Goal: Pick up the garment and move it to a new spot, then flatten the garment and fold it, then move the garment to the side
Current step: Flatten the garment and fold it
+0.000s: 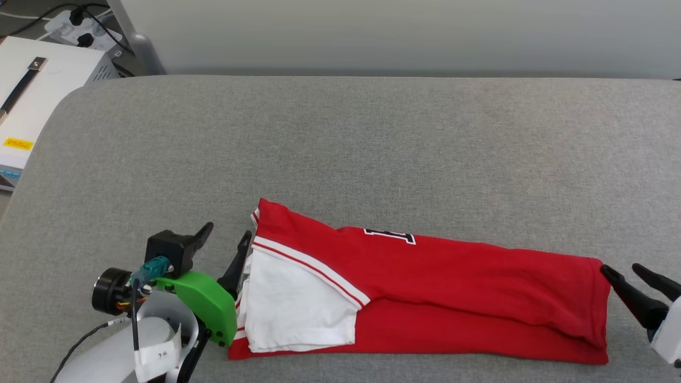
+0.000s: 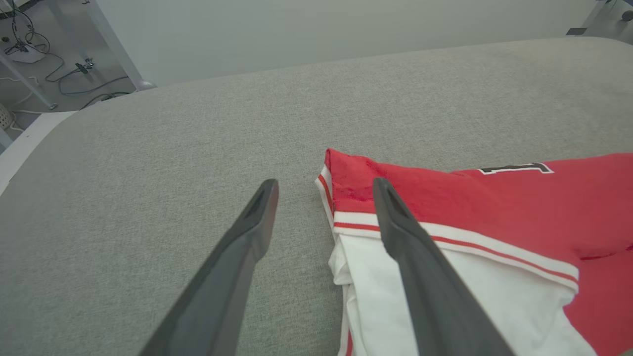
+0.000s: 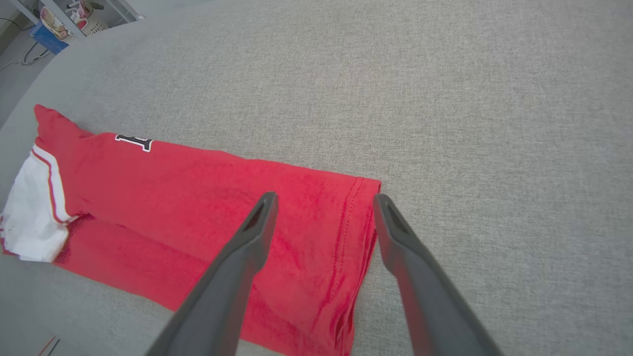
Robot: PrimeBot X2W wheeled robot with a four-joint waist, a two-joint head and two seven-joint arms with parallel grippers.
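Currently your garment (image 1: 452, 287) lies folded into a long strip on the grey pad (image 1: 372, 133). Left gripper (image 1: 227, 234) and right gripper (image 1: 620, 268) stand spread apart at its short edges, gripping nothing. Broad pad extends beyond its far edge.

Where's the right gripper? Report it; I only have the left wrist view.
Observer: The right gripper is at the hem end of the garment. Its jaws are open, with one finger over the red fabric and the other past the edge, over the grey surface.
Operator: Describe the garment's shape beyond my frame.
Observer: It lies as one long folded strip. The white sleeve is at the end by the left gripper, and the hem is at the robot's right.
Operator: Confirm the hem isn't lifted.
Observer: The hem rests on the surface with its layers stacked, and the jaws are not closed on it.
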